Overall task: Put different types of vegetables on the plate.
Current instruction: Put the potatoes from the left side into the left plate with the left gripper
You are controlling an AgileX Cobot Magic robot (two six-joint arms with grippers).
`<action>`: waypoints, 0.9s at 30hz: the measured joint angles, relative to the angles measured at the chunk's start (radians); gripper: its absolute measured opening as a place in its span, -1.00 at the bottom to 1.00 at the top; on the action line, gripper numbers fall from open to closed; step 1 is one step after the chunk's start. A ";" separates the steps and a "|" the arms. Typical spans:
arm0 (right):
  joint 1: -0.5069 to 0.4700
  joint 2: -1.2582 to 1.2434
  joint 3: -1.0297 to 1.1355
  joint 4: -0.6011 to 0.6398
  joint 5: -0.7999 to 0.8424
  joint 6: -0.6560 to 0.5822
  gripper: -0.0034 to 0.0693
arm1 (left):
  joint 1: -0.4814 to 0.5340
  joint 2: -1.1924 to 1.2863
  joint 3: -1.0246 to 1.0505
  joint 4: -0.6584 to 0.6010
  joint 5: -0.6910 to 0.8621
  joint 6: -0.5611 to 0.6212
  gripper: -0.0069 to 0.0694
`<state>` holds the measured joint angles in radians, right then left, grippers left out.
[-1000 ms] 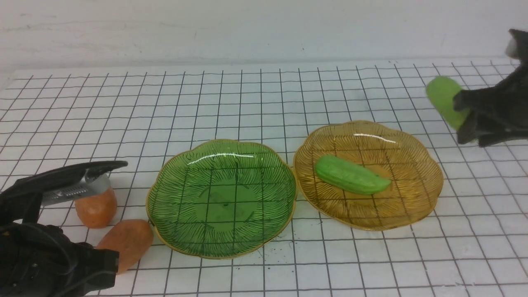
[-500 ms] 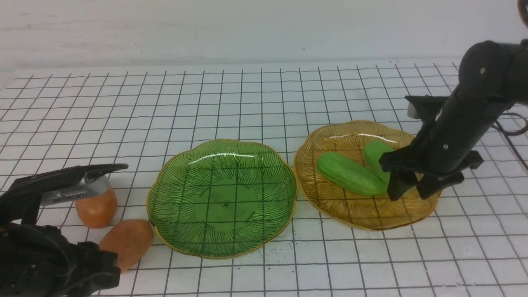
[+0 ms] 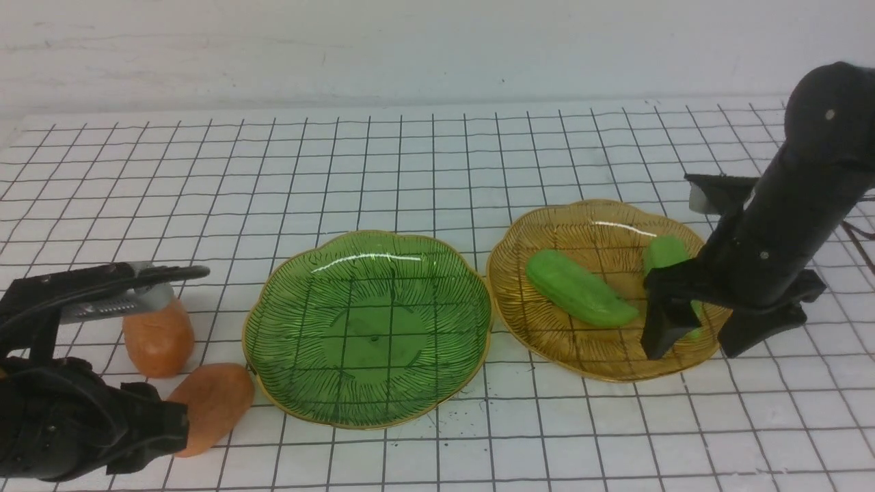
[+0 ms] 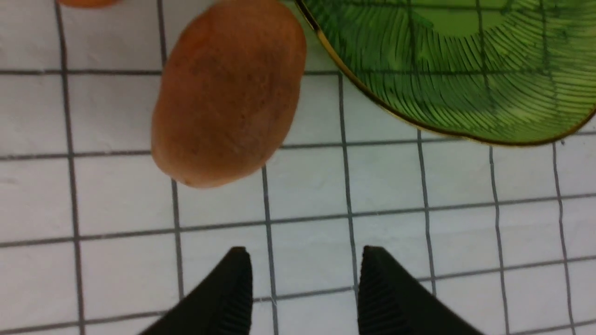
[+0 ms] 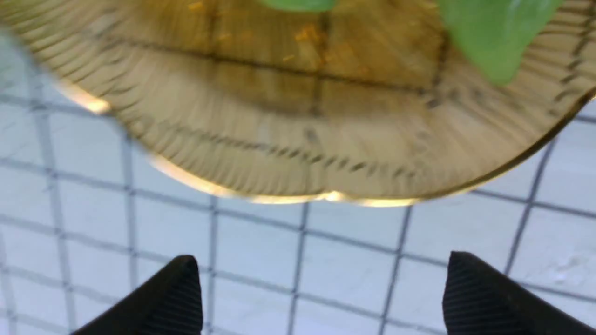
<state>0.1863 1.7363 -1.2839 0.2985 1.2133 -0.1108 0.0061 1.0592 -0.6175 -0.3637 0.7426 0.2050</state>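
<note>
White gridded bench (image 3: 437,171) seen from the robot's side, with two scalloped glass dishes side by side at mid-bench, their rims almost meeting: a green plate (image 3: 366,328) toward the left and an amber plate (image 3: 581,348) toward the right. The amber plate holds both green vegetables. The left cucumber (image 3: 580,297) lies flat across the dish's middle, and the right cucumber (image 3: 666,254) lies against the right inner slope, its middle hidden behind the gripper. The two cucumbers are close together but do not visibly touch. The right gripper (image 5: 323,258) hangs over the near-right rim of the amber plate with its jaws spread wide and nothing between them; in the right wrist view the cucumber tip lies ahead of the fingertips, apart from them. Both orange vegetables rest on the bench near its front left corner. The far potato (image 3: 158,338) lies left of the green plate. The near potato (image 3: 212,403) lies just beside that plate's near-left rim; contact with the rim cannot be told. The left gripper (image 4: 305,253) sits low at the front left edge, jaws partly apart and holding nothing, with the near potato a little ahead of its fingertips.
</note>
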 joint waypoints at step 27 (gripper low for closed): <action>0.000 -0.403 0.135 0.060 0.024 -0.126 0.42 | 0.000 0.419 -0.154 -0.004 -0.143 0.544 0.46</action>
<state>0.1863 1.3333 -1.1488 0.3580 1.2371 -0.2363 0.0061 1.4779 -0.7711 -0.3682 0.5996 0.7489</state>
